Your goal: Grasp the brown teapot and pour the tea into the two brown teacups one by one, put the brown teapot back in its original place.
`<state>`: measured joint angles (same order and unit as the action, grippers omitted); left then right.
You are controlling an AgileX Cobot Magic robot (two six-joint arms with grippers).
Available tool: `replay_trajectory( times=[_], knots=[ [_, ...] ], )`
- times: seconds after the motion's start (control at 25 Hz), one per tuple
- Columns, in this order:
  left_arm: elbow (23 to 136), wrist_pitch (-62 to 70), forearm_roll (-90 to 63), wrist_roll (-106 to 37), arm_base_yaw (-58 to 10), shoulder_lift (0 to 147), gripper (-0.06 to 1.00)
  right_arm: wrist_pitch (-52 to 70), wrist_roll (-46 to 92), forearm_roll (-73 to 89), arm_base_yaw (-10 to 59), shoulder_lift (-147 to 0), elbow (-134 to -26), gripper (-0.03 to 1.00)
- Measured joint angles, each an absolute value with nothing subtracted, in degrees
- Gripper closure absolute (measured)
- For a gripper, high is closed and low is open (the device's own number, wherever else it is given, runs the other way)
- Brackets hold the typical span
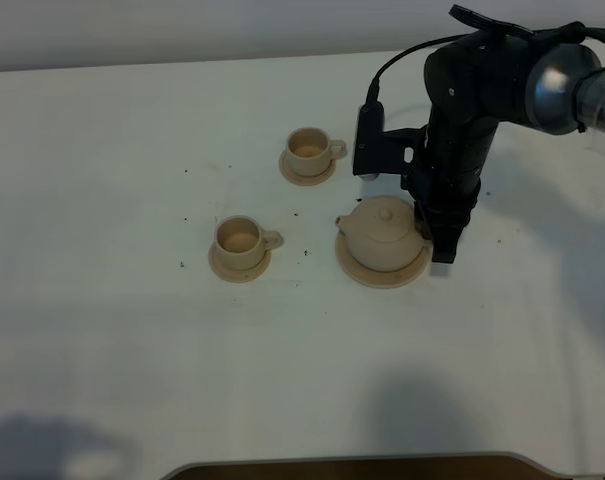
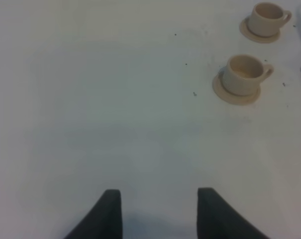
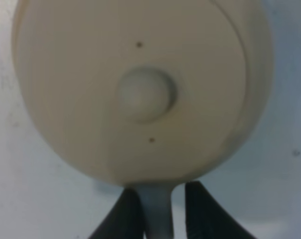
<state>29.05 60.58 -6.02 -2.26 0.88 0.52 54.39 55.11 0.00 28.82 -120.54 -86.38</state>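
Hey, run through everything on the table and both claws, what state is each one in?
Brown teapot: upright, lid on, sitting on its wide saucer.
Far teacup: upright, contents unclear.
Near teacup: upright, contents unclear.
Right claw: fingers either side of the teapot handle, grip unclear.
Left claw: open, empty.

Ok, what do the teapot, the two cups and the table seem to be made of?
The teapot looks like matte beige ceramic: a smooth, dull body with only a soft highlight on the lid knob, though plastic can't be ruled out. The two cups match it in colour and finish, so they are probably the same. The table looks like smooth white matte laminate or board.
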Motion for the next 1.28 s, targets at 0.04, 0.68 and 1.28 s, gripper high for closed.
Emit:
replay_trajectory(
  times=[0.04,0.68,1.28],
  knots=[
    [29.0,60.6,-6.0,-2.3,0.9,0.5,0.58,54.4,55.1,0.0,28.8,-120.6,-86.4,0.73],
    [29.0,60.6,-6.0,-2.3,0.9,0.5,0.58,54.7,55.1,0.0,28.8,-120.6,-86.4,0.85],
    [29.0,60.6,-6.0,-2.3,0.9,0.5,0.58,60.3,53.1,0.8,28.8,-120.6,-91.7,0.85]
  ],
)
